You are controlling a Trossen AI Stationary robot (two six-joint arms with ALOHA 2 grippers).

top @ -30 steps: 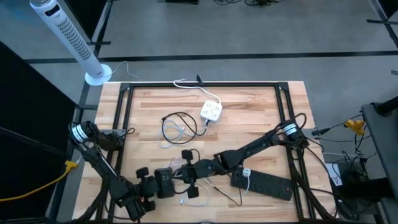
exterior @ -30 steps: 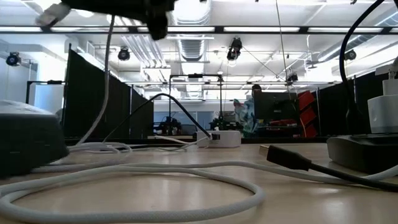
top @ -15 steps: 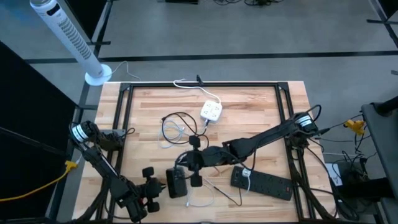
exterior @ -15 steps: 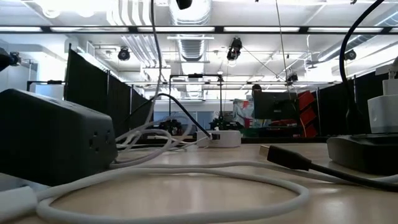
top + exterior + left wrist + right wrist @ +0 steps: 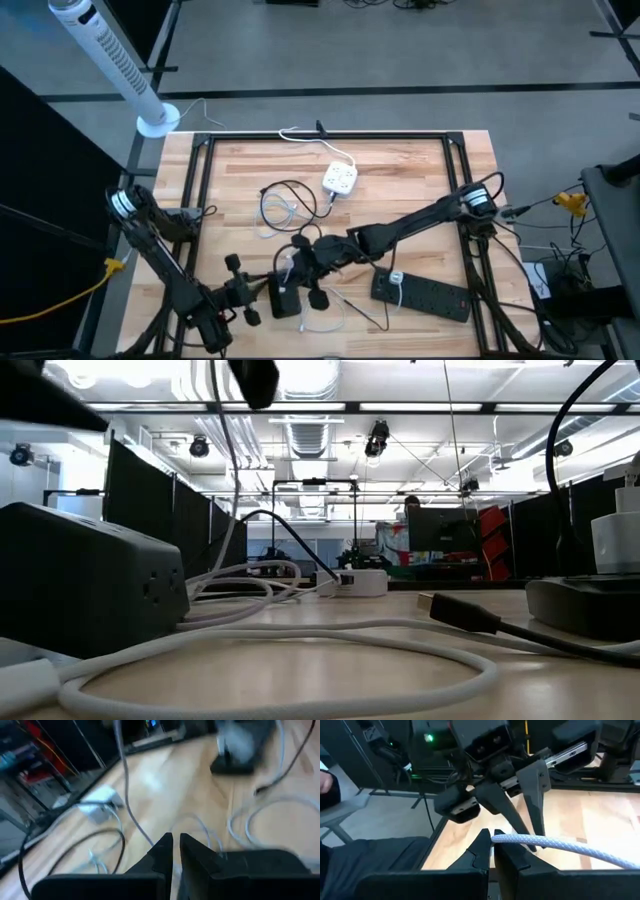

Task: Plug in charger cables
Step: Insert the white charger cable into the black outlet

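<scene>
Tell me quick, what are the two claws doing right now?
Left gripper: jaws nearly shut, holding nothing visible.
Right gripper: jaws shut on a white braided cable.

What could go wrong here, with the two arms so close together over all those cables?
1. The right gripper is shut on a white braided cable; pulling could drag its loop across the table or let it slip out.
2. The left gripper hangs right in front of it, so the two arms might bump.
3. Loose black cables lie tangled nearby and may snag.
</scene>
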